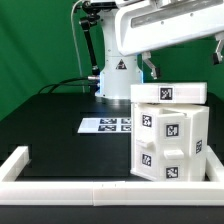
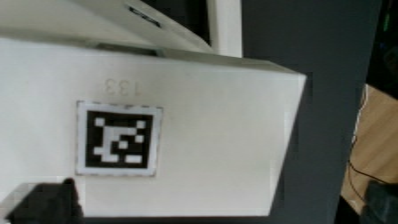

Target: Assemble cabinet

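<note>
My pincer (image 1: 150, 70) wide, holding nothing — above the cabinet (image 1: 168, 140).
The cabinet stands on the black surface (image 1: 60, 125), exterior view's right, near the rail (image 1: 60, 188) — marker board (image 1: 106, 125) left of it.

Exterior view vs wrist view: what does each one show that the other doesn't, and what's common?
Exterior only: the whole cabinet with its stacked tagged blocks, the marker board on the black table, the white rail and the arm's base.
Wrist only: a close view of a single tag on a white face, with faint embossed marks above it.
Both: white cabinet surfaces carrying black-and-white tags.
</note>
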